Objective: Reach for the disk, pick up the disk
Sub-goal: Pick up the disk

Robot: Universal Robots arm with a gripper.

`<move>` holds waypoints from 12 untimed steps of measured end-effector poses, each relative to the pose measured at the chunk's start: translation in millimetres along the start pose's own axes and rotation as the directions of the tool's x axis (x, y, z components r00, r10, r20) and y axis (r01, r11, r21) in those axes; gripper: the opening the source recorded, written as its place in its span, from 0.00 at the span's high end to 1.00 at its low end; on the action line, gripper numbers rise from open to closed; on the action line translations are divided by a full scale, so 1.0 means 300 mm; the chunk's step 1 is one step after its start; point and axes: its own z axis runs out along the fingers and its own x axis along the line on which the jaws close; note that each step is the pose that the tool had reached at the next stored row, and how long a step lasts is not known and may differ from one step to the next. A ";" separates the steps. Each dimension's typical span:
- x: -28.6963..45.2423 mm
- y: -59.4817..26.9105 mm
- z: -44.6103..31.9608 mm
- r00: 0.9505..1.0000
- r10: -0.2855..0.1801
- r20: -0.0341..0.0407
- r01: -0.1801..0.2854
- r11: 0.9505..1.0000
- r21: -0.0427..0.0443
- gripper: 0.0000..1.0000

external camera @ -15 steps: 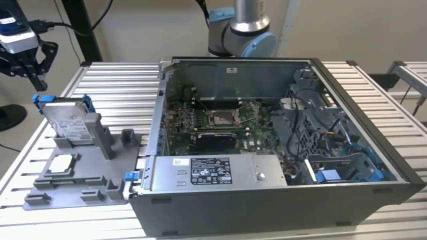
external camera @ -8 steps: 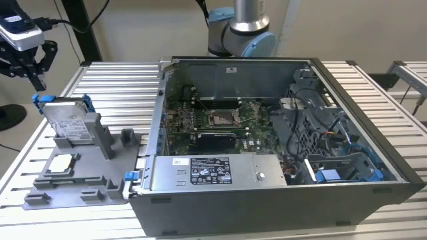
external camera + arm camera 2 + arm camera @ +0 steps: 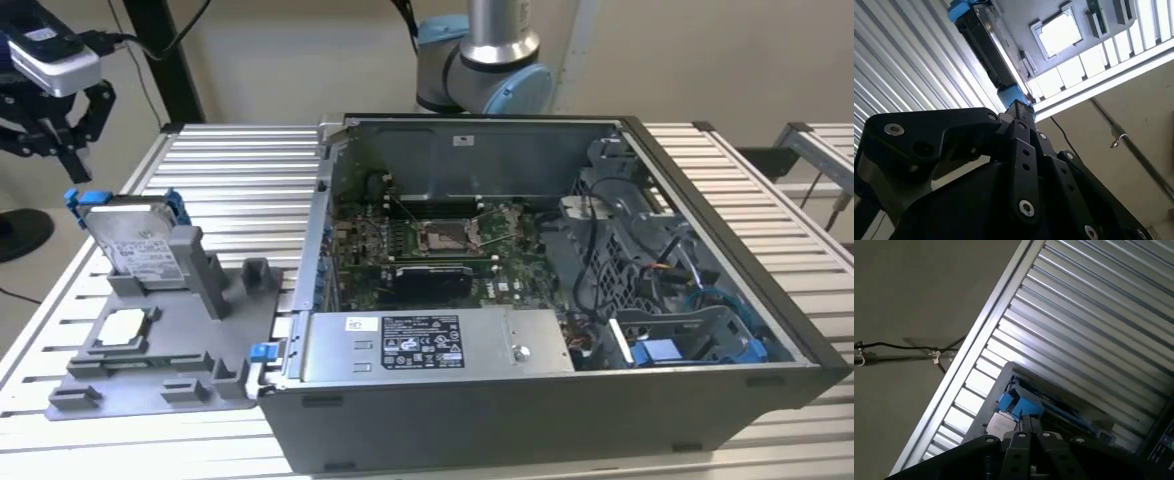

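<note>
While the gripper (image 3: 74,170) hangs in the air near the exterior view's left edge, the disk (image 3: 134,240) sits below it and a bit toward the exterior view's right. They are near each other but do not touch.

The disk leans back in a grey holder (image 3: 200,290) on the table (image 3: 240,170), beside the open computer case (image 3: 534,420). It is not lying flat. Its long side runs from the holder up to its top end, and that top end has blue tabs. The top end is the part closest to the gripper. In both wrist views, the blue end of the disk (image 3: 986,45) (image 3: 1021,405) shows just past the tips of the gripper (image 3: 1021,107) (image 3: 1026,422), so the gripper points toward it.

The gripper's fingers look pinched together, and nothing is between them. The disk has not been picked up.

Now count. One arm, with one gripper, so no other hand is closer. One disk. One grey holder. One small square chip (image 3: 123,325), lying flat lower down on the holder. One computer case.
</note>
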 end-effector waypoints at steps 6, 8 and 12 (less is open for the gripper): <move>0.000 0.000 0.000 0.994 -0.107 -0.004 0.107 0.994 0.000 1.00; 0.000 0.000 0.000 0.989 -0.145 -0.006 0.145 0.989 0.000 1.00; 0.000 0.000 0.000 0.976 -0.216 -0.008 0.216 0.976 -0.001 1.00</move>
